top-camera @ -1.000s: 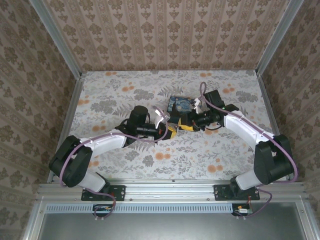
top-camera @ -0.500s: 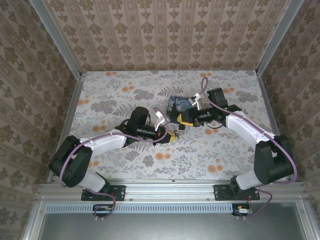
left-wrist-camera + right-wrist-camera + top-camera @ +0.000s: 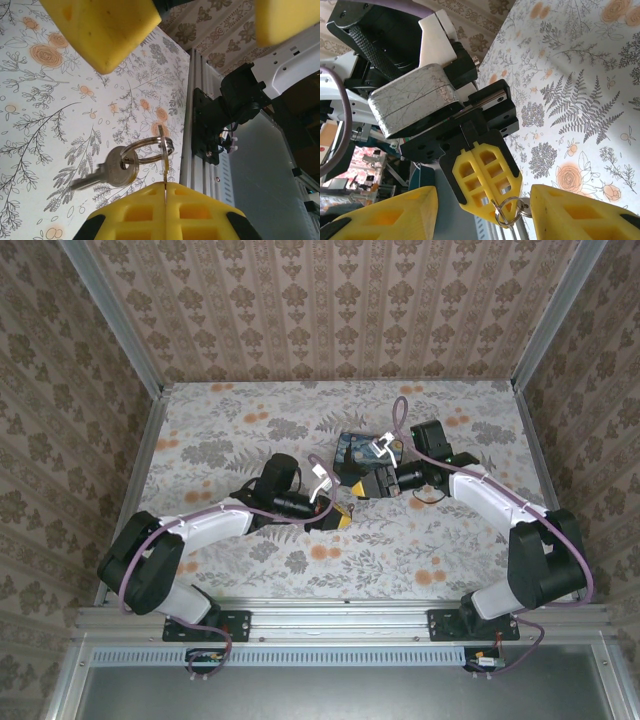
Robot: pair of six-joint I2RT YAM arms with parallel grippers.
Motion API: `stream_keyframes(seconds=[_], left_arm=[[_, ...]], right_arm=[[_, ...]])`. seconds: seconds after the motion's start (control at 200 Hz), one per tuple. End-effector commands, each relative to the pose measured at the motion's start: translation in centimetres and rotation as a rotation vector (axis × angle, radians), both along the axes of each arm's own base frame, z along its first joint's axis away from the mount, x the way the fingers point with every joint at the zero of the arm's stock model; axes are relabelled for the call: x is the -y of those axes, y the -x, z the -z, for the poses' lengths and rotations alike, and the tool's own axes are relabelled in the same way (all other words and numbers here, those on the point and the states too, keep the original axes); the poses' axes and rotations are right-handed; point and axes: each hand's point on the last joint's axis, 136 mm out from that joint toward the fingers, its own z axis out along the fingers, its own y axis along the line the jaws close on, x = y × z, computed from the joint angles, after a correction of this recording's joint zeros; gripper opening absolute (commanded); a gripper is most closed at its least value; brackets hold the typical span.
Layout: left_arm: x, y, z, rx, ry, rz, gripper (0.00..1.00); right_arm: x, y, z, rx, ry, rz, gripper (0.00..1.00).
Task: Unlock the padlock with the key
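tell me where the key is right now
In the left wrist view the left gripper pinches the key in shut jaws, with a second key dangling from its ring, mid-table close beside the right gripper.

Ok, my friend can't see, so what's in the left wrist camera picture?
The left gripper, shut, pinches what looks like a key seen edge-on, with a ring and a second silver key dangling over the flowery table. The right gripper hangs open above.

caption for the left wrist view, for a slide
Left gripper shut on a key, a second key dangling from its ring over the floral table
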Motion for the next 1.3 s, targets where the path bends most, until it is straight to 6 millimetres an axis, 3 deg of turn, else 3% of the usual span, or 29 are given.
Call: stream_keyframes(seconds=[0.0, 0.655, 1.295], left_arm=[[0.0, 0.0, -2.5, 0.02, 0.058, 0.021, 0.0], [-0.3, -0.8, -3.1, 0.023, 0.071, 0.022, 0.0], [-0.2, -0.7, -2.9, 0.013, 0.065, 0.034, 0.0]], right_arm=[[-0.4, 1.0, 0.4, -0.002, -0.022, -0.055, 0.52], [-1.3, 2.4, 1.7, -0.031, 0.005, -0.102, 0.43], [-1.7, 0.7, 1.9, -0.01, 0.05, -0.043, 0.36]])
